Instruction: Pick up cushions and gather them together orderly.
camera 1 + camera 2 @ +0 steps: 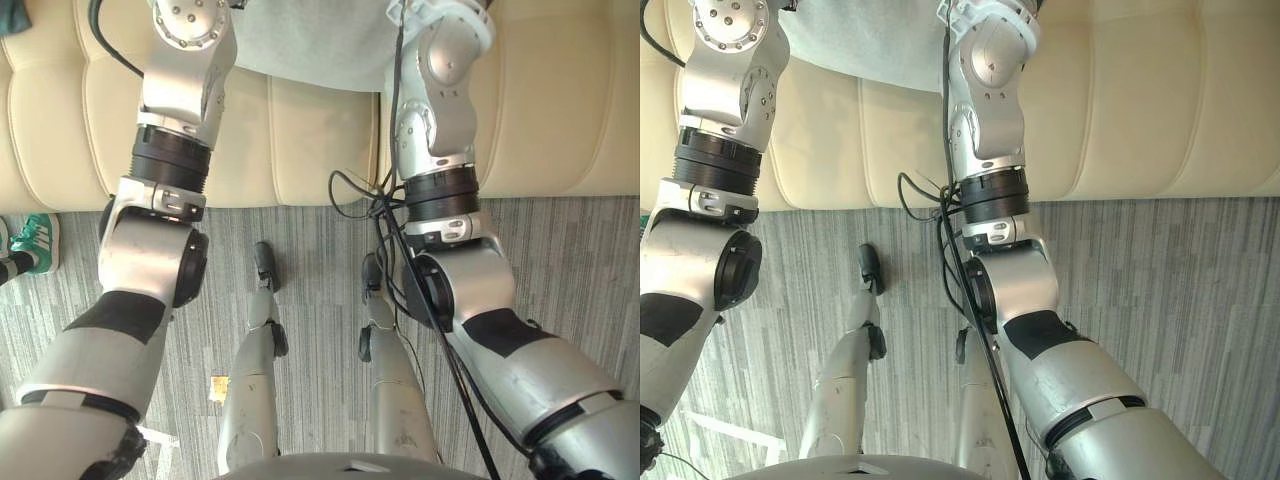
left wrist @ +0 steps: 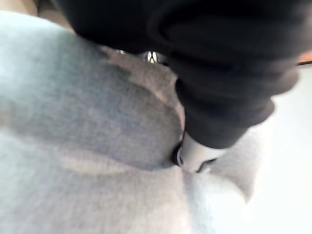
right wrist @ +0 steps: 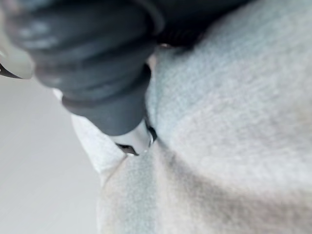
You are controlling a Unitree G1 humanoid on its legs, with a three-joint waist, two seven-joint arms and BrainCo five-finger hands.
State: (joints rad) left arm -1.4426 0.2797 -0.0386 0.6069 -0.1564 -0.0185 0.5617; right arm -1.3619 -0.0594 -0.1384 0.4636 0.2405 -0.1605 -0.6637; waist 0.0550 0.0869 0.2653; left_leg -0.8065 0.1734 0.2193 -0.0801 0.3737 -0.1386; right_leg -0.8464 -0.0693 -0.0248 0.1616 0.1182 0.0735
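Light grey fabric cushion [image 1: 310, 45], soft and creased, on the cream sofa [image 1: 320, 150], between the two arms. Left hand [image 2: 197, 155] and right hand [image 3: 132, 139] each press into its fabric, one at either side. The fingers are buried in the folds, so I cannot tell how far they are closed.

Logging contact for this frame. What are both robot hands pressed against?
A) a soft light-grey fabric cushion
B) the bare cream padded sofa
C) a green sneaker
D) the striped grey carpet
A: each wrist view shows the light-grey fabric cushion creased right against the left hand and the right hand. In the head views it lies between the two arms over the cream padded sofa.
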